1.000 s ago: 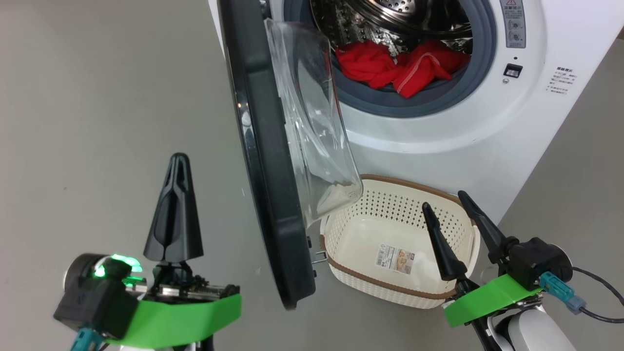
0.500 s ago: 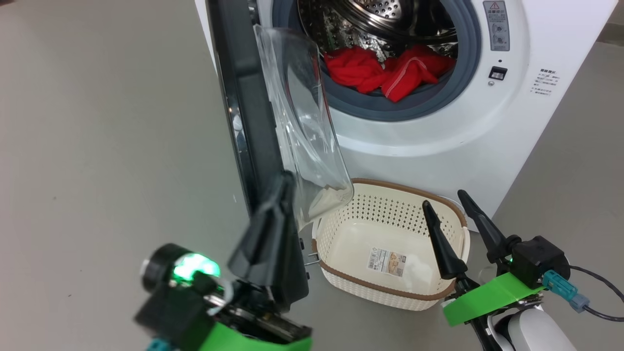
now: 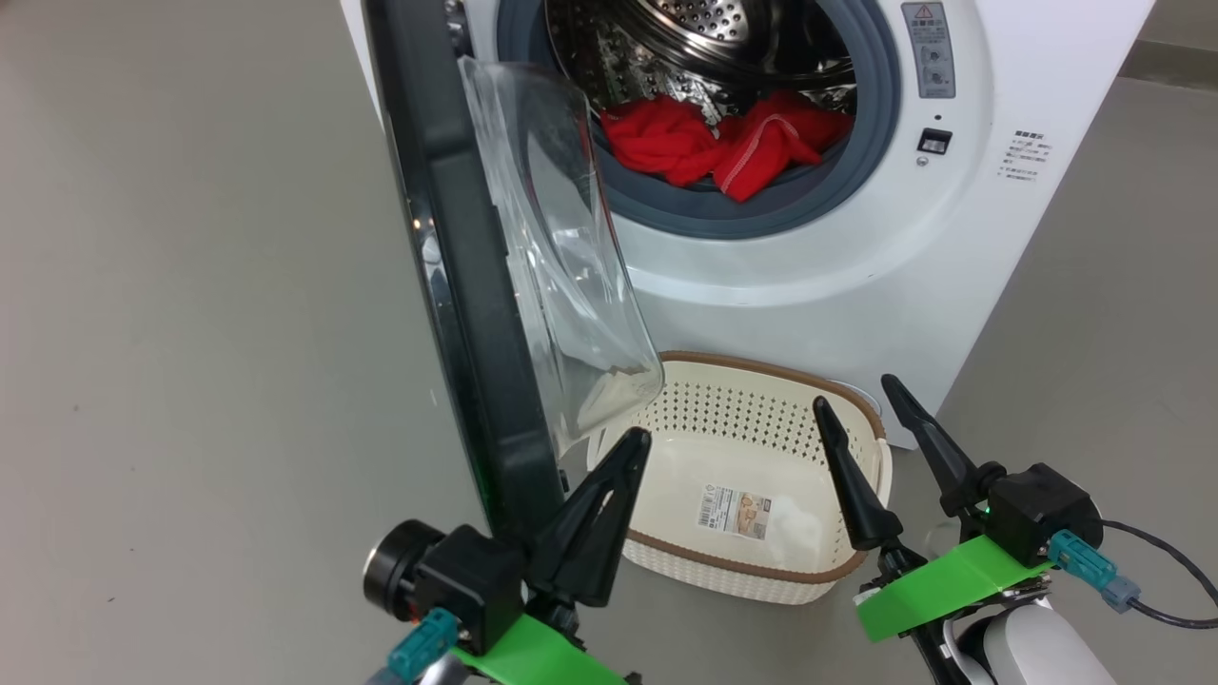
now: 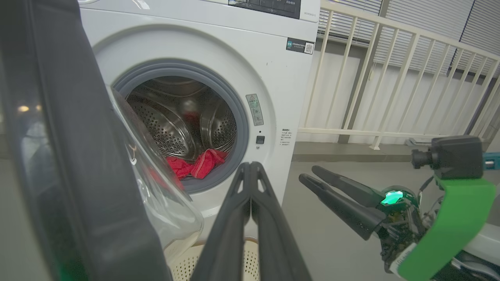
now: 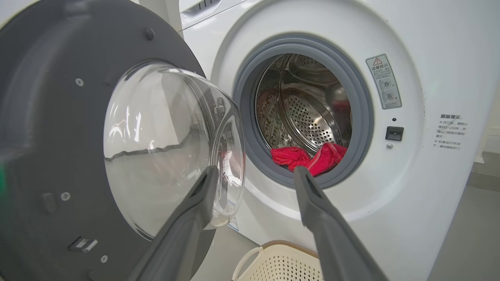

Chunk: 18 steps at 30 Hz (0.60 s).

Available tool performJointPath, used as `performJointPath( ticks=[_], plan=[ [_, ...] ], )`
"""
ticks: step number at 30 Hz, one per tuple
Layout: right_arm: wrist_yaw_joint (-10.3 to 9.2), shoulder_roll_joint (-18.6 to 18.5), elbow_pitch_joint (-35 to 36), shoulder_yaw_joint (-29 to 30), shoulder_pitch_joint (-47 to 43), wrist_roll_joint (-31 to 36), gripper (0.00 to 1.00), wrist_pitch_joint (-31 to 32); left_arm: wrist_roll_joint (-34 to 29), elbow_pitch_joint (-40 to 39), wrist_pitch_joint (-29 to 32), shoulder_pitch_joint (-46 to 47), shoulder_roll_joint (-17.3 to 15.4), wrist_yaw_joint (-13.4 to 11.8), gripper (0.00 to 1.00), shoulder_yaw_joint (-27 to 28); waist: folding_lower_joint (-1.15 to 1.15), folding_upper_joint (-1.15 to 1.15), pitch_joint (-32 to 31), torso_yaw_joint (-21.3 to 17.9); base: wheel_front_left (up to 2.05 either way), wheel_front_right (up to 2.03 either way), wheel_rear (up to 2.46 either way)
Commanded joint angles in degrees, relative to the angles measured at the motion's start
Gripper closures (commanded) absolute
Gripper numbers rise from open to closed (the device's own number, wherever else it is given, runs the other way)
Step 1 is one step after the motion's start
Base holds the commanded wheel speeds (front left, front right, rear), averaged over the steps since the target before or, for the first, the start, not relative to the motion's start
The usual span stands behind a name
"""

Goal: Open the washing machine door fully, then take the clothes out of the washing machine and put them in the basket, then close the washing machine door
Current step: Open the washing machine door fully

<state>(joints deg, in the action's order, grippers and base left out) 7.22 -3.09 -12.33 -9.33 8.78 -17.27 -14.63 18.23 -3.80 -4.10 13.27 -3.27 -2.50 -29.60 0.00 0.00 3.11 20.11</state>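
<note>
Washing machine door [image 3: 457,285] swung out edge-on, not fully back. Clothes [image 3: 714,147] heaped at the front lip inside the washing machine [image 3: 856,276]. Left pincer [image 3: 630,447], clamped shut on nothing, just shifted from left of the door to its near inner edge; likely placed to push it wider. Basket [image 3: 752,366] on the floor [image 3: 190,381] just right of the door, glass bowl [image 3: 552,257] overhanging. Right pincer [image 3: 854,393] agape, empty, near right.
</note>
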Motion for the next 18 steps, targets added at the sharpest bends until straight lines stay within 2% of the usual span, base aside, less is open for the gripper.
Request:
performJointPath(
  ticks=[1,18],
  plan=[
    [0.26,0.2,1.4,-1.3,2.1,-0.2,0.0,-0.4,0.1,-0.3,0.0,0.9,-0.7,-0.8,1.0,2.2,0.0,0.0,0.0,-0.4,0.0,0.0,0.0],
    [0.26,0.2,2.0,-2.1,2.4,0.3,0.0,-0.4,2.2,3.8,-0.6,0.1,-1.3,-4.0,1.0,5.7,0.0,0.0,0.7,1.3,0.0,0.0,0.0]
  ],
)
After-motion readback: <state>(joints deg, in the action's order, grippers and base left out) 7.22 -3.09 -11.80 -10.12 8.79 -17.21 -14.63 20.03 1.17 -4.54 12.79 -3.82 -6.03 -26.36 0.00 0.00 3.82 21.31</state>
